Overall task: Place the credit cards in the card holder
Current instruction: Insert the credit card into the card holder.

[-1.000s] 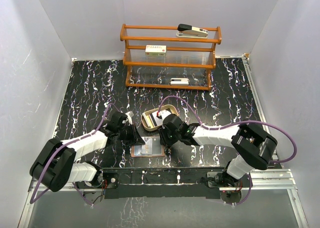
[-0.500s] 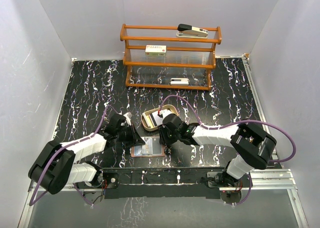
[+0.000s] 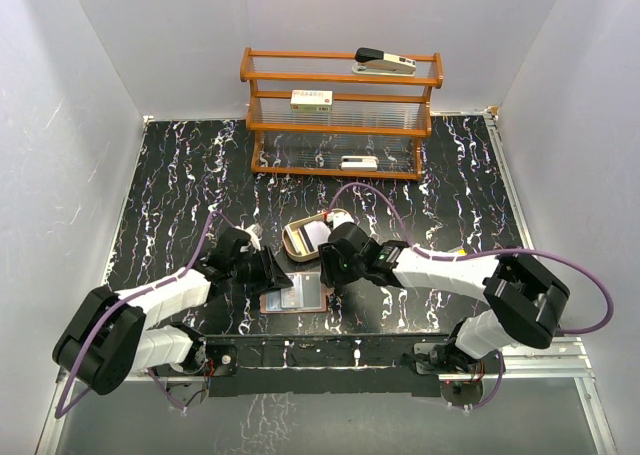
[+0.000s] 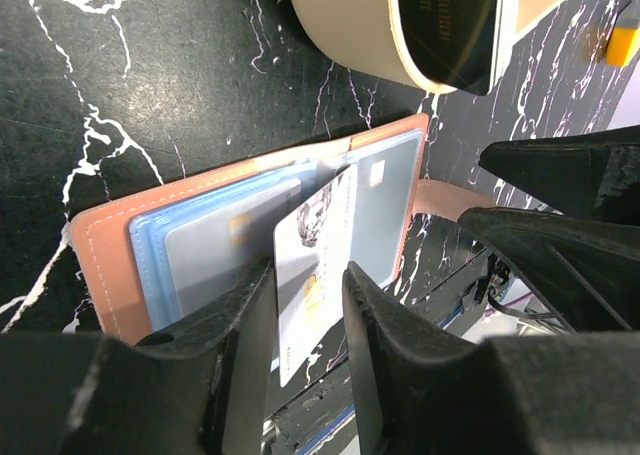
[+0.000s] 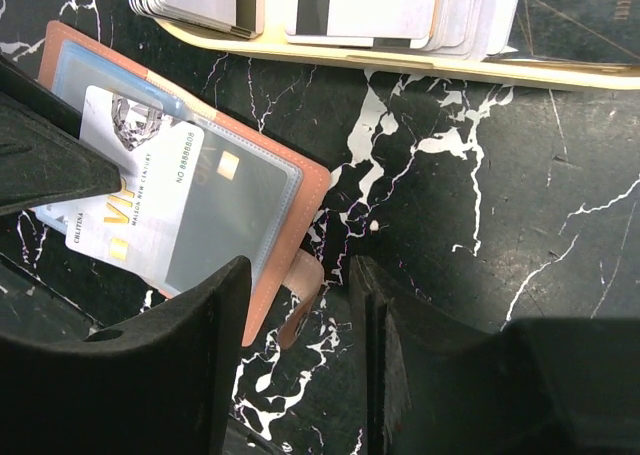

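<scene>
left gripper (image 4: pixel 308 280): jaws opening around silvery card (image 4: pixel 318 225), tilted, edge at card holder (image 4: pixel 105 250) pocket mouth | right gripper (image 5: pixel 299 271): jaws spread over holder's clasp edge, empty | spare cards (image 5: pixel 370 5) in tray (image 5: pixel 400 65) just beyond holder | risk: card skates over glossy pocket; unpinned holder slides

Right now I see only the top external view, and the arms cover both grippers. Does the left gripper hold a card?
Observer: No, the left gripper is opening around a silvery card, which stands on its edge over the open card holder.
Operator: Does the right gripper hold anything?
Observer: No, the right gripper is open and empty, above the strap of the holder.
Operator: Are other cards waiting?
Observer: Yes, stacks of cards lie in the tray.
</scene>
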Controlling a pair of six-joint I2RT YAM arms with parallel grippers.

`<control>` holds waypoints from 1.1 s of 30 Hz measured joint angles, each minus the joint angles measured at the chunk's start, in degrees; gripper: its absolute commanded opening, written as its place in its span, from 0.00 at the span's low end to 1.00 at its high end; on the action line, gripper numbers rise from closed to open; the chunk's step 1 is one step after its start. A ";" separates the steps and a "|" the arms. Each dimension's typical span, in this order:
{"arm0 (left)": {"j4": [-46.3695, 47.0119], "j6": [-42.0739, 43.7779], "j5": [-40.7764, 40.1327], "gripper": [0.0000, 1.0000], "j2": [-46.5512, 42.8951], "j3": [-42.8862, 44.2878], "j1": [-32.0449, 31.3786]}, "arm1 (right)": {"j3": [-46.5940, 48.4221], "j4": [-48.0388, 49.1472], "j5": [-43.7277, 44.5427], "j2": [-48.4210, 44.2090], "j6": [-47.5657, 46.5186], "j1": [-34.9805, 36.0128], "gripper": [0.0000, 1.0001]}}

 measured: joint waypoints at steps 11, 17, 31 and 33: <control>-3.28 1.33 -1.40 0.34 -0.66 1.62 0.00 | -1.29 0.15 -0.48 -0.55 3.52 0.00 0.25; -4.11 1.57 -2.08 0.23 -0.83 1.62 0.00 | -2.82 1.25 -1.88 0.96 4.61 0.00 0.22; -3.10 0.42 -0.90 0.11 0.46 1.38 -0.39 | -5.01 7.02 -4.74 2.25 6.54 0.00 0.11; -2.62 0.13 -0.57 0.10 0.90 1.38 -0.48 | -5.60 7.74 -4.74 2.25 6.69 0.00 0.11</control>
